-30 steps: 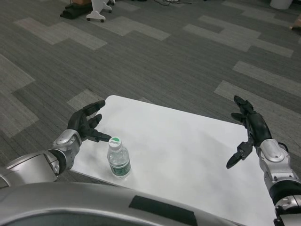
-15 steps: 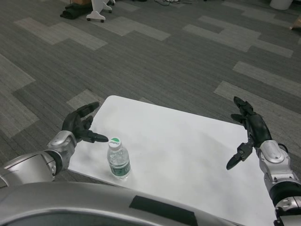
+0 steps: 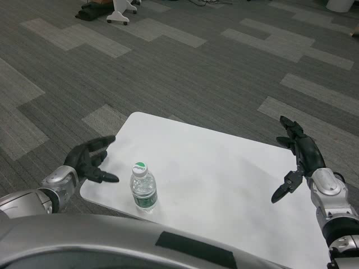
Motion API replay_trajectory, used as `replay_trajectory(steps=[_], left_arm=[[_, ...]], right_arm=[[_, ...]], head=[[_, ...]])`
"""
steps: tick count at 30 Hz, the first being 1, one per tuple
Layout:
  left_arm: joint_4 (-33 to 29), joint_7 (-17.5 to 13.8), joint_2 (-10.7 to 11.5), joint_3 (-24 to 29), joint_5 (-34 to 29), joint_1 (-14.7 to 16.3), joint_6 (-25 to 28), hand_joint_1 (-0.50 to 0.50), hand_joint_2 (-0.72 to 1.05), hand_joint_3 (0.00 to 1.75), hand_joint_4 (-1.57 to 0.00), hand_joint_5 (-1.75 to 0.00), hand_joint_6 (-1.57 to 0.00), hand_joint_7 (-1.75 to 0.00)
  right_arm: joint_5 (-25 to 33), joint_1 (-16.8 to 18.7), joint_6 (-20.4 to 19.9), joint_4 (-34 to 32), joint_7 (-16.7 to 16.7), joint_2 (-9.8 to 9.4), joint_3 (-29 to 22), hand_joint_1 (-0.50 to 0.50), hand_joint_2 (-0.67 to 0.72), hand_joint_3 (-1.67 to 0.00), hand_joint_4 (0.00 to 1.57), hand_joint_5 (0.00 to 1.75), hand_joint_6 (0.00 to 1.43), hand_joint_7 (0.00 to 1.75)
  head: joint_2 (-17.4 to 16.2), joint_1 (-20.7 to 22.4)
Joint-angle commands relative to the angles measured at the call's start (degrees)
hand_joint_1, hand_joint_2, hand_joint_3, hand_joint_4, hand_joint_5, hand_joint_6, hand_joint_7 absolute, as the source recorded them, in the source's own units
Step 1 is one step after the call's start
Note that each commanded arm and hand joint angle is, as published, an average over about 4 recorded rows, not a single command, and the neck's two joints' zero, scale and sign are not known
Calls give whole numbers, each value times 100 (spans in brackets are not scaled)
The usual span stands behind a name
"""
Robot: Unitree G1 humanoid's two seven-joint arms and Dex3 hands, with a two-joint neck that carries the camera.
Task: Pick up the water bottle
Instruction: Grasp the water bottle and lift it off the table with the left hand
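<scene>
**Head view: water bottle standing untouched, both hands spread**

The water bottle is standing upright near the near-left corner of the white table, its white and green cap facing up and a green label wrapping its lower body. The left hand is hovering just beside the table's left edge, a little apart from the bottle, with its fingers spread apart and nothing in its grasp. The right hand is waiting over the table's right edge, well apart from the bottle, fingers likewise spread and holding nothing. Grey patterned carpet is filling the room beyond the table, and the white wheeled base of some furniture is showing at the top left.
</scene>
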Motion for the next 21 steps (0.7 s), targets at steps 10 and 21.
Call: replay_trajectory(steps=[10, 21], left_arm=[[-527, -753, 281, -131, 628, 299, 533, 50, -19, 4, -26, 0, -53, 0], [-937, -789, 188, -179, 870, 385, 27, 50, -28, 9, -34, 0, -65, 0]], right_arm=[[34, -42, 42, 179, 31, -23, 76, -29, 60, -12, 0, 78, 0, 7], [34, -145, 62, 348, 46, 17, 201, -29, 60, -16, 0, 78, 0, 7]], head=[[-109, 139], [-194, 259]])
